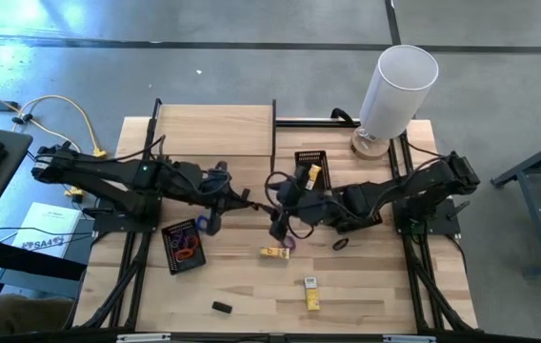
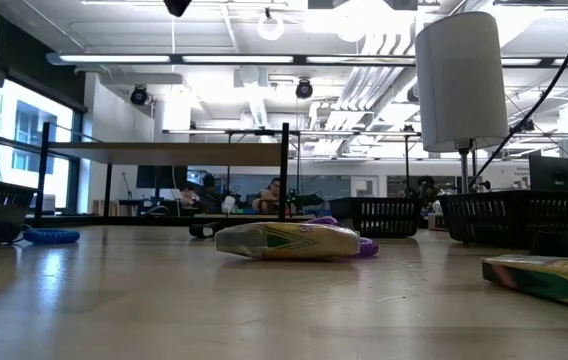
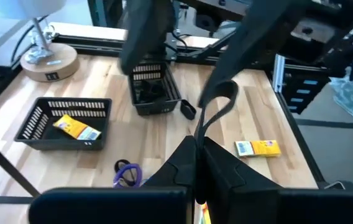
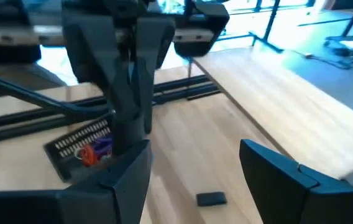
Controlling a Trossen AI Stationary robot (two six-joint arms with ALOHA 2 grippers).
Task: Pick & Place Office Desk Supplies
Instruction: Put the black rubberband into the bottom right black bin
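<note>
My left gripper (image 3: 196,146) is shut on a thin black loop (image 3: 219,102) over the table's middle (image 1: 257,202). My right gripper (image 4: 195,171) is open and faces it closely from the right (image 1: 286,215), touching nothing. On the wood lie yellow packets (image 1: 273,252) (image 1: 311,293), a purple loop (image 1: 295,234), a black loop (image 1: 341,244) and a small black block (image 1: 220,307). One mesh tray (image 1: 183,246) holds red and purple loops. Another (image 1: 310,164) holds a yellow packet. My left gripper pinches the black loop between its two shut fingers, at the loop's lower end (image 3: 199,129). The rest of the loop stands out beyond the fingertips, bent over at its free end (image 3: 226,90). It hangs clear of the table.
A tall white cylinder (image 1: 396,88) stands on a round base at the far right corner. A third mesh tray (image 3: 155,93) sits beside the right arm. The low view shows a packet (image 2: 289,240) and a blue loop (image 2: 49,237). Bare wood lies along the near edge.
</note>
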